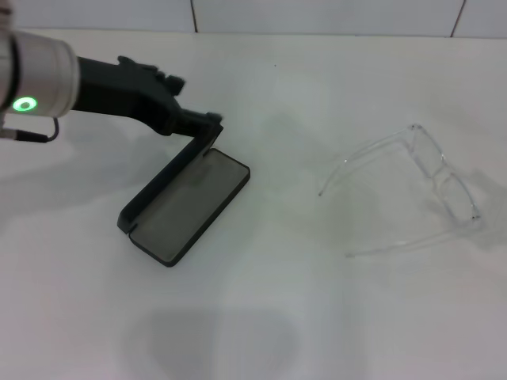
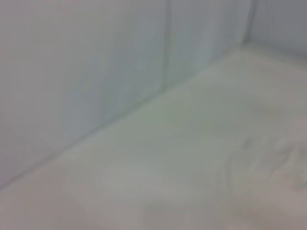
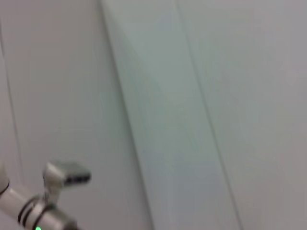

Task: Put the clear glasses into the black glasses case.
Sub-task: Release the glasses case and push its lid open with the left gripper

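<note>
Silver-white left arm (image 1: 40,79), green indicator light (image 1: 26,104), black end effector (image 1: 207,127).

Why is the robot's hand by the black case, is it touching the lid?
Not touching. The head view shows the left gripper in the air above the raised lid's top edge of the black glasses case.

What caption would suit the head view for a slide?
Left gripper above the raised lid of the open black glasses case; clear glasses lie unfolded on the white table.

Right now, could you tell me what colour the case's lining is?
Grey, best seen in the head view.
</note>
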